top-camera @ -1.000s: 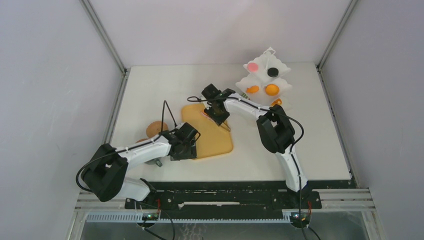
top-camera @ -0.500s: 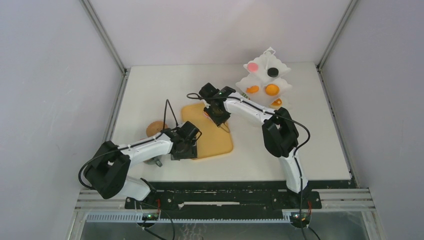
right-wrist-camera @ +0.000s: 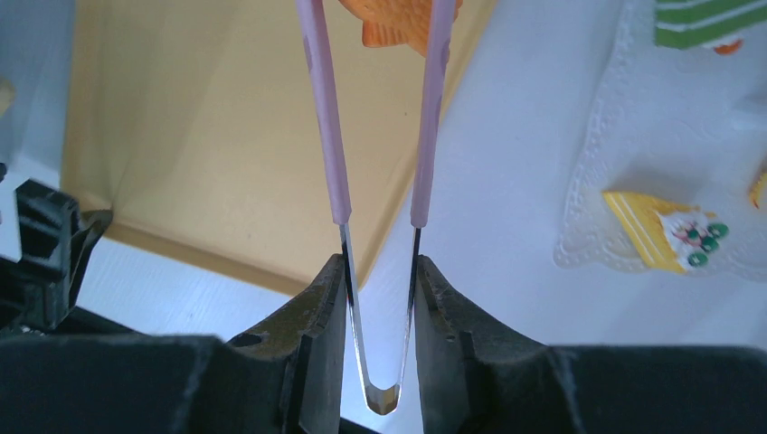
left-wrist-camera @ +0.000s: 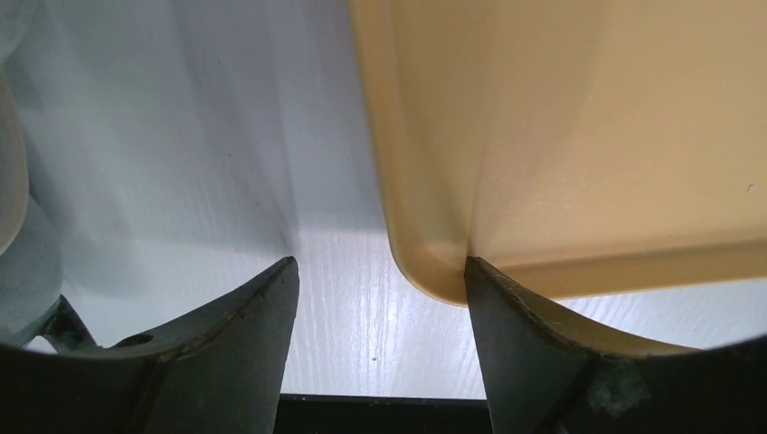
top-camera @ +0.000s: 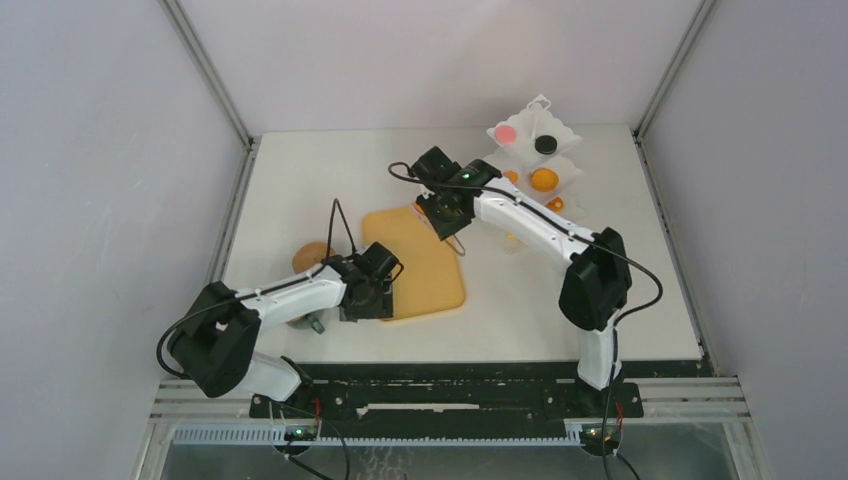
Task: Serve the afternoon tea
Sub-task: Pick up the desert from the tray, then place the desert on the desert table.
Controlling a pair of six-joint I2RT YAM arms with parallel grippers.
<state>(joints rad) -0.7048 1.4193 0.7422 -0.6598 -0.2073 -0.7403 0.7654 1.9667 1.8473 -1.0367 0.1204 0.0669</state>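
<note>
Overhead camera looks down; close wrist cameras share board point(left-wrist-camera: 588, 136).

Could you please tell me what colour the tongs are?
The tongs are pale pink with a bare metal bend, clearest in the right wrist view.

one board point(top-camera: 430, 278), one tongs point(right-wrist-camera: 326, 136) — one yellow wedge point(right-wrist-camera: 653, 226).

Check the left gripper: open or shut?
Open. The left wrist view shows the left gripper with fingers wide apart, white table and a corner of the tan board between them.
</note>
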